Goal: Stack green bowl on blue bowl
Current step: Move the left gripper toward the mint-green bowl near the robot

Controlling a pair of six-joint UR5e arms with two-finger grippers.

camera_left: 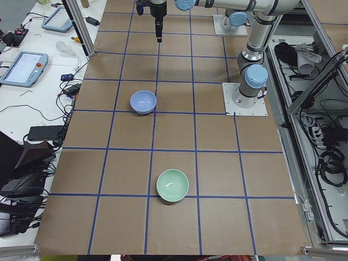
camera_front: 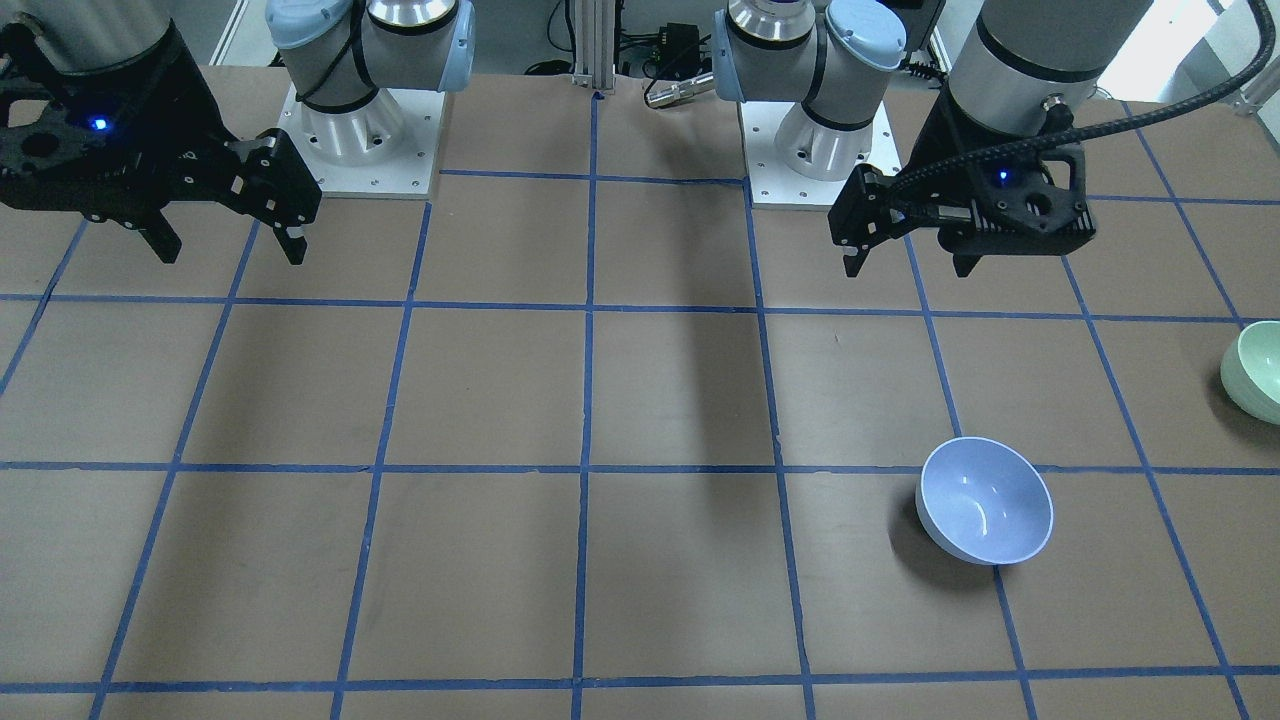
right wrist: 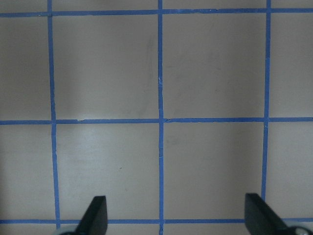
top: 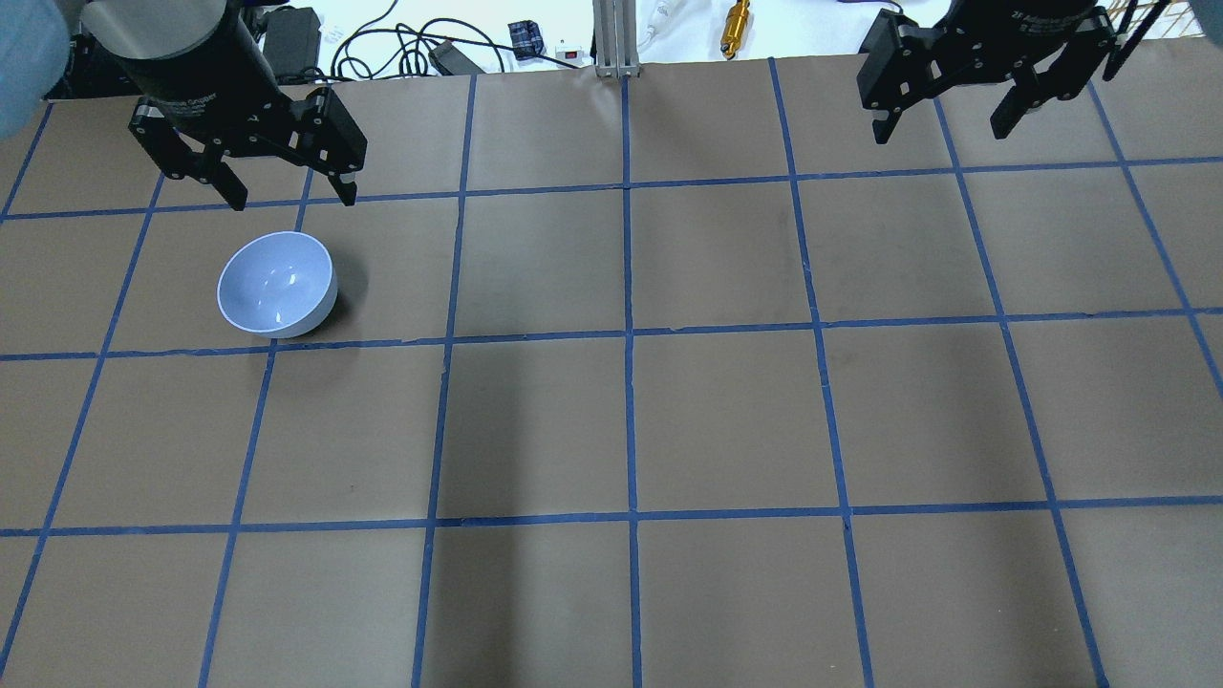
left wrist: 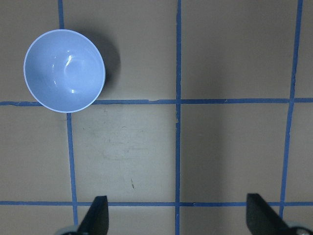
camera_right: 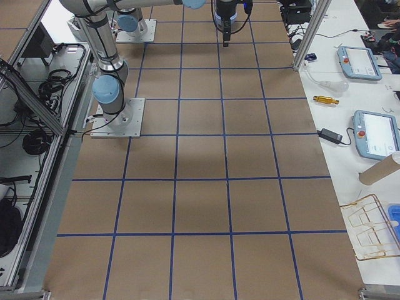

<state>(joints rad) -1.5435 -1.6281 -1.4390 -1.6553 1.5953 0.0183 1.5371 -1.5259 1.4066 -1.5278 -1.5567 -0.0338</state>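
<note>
1. Two bowls on the table (top: pixel 726 420), both upright, mouth up, well apart. Not stacked yet.
2. Green bowl (camera_left: pixel 172 185): near the table's left end edge, about midway between the robot's edge and the operators' edge. In the front view it sits cut off at the frame edge (camera_front: pixel 1258 370). The overhead view doesn't show it.
3. Blue bowl (top: pixel 277 285): left half of the table, further in from the left end edge than the green bowl and nearer the operators' edge. Its base sits on or just beside a crossing of the tape grid (top: pixel 628 334).
4. Left gripper (top: pixel 292 196): jaws spread wide, pinching nothing, hanging above the table on the left half. Its wrist camera looks straight down. Blue bowl there (left wrist: pixel 64 71) is top left, well clear of the fingers (left wrist: pixel 98 218).
5. Right gripper (top: pixel 941 129): jaws spread wide, pinching nothing, hanging above the right half of the table. Its wrist camera shows only tabletop and tape lines between the fingers (right wrist: pixel 98 215).
6. Neither gripper touches a bowl. In the front view the left gripper (camera_front: pixel 908 262) is closer to the robot's edge than both bowls, and the right gripper (camera_front: pixel 233 250) is toward the right end.
</note>
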